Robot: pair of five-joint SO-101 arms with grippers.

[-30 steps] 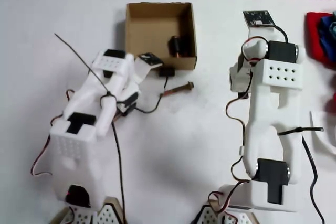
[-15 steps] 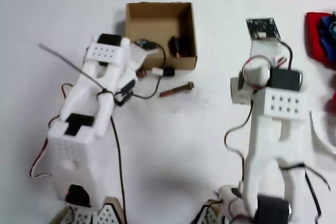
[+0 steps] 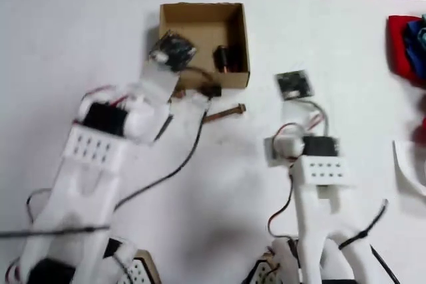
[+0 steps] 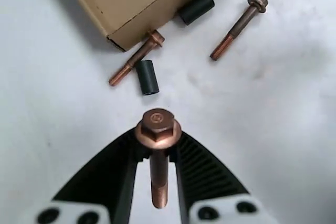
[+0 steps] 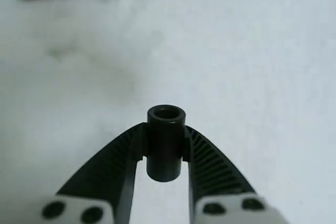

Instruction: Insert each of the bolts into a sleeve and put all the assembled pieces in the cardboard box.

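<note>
The job is roughly a quarter done, by my reading: what looks like one assembled piece (image 3: 224, 58) lies inside the cardboard box (image 3: 200, 12). A second pair is picked up but not yet joined. The left pincer (image 4: 158, 148) is clenched on a bolt (image 4: 158, 129), head pointing away from the wrist. The right pincer (image 5: 165, 135) grips a sleeve (image 5: 166, 153) with its bore facing outward.

Ahead of the left pincer, two more pairs wait on the desk (image 3: 219, 184). A near bolt (image 4: 136, 59) rests against the box's corner with a near sleeve (image 4: 146, 77) just beside it. Farther off are a far sleeve (image 4: 196, 8) at the box wall and a far bolt (image 4: 239, 26) (the right pincer sees a bolt ahead too).

Bare desk lies between the two pincers, so there is room to mate the parts there. The box wall and the loose parts crowd the space just beyond the left pincer.
</note>
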